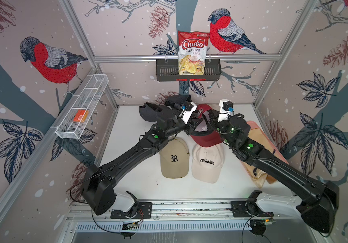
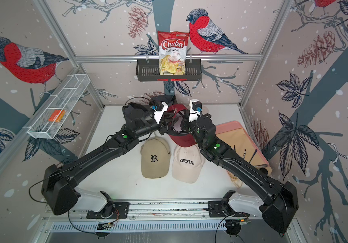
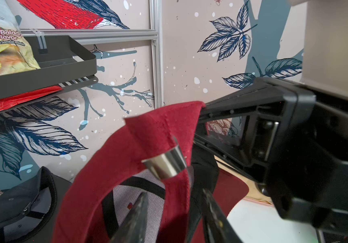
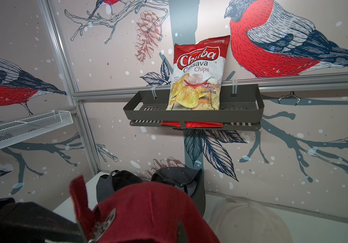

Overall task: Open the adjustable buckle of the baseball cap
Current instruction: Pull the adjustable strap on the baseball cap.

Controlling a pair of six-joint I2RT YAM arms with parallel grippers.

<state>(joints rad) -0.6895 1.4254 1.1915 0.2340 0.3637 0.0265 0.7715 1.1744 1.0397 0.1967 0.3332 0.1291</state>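
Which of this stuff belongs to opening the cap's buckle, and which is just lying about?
Job: dark red fabric baseball cap, its shiny metal strap buckle, left hand, right hand.
Lying about: tan fabric cap with black R, cream COLORADO cap, black fabric cap, dark grey fabric cap, red-and-white Chuba chips bag, small orange box, pink tray.

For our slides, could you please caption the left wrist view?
Open left gripper straddles the red cap's strap near its metal buckle; right gripper grips the cap.
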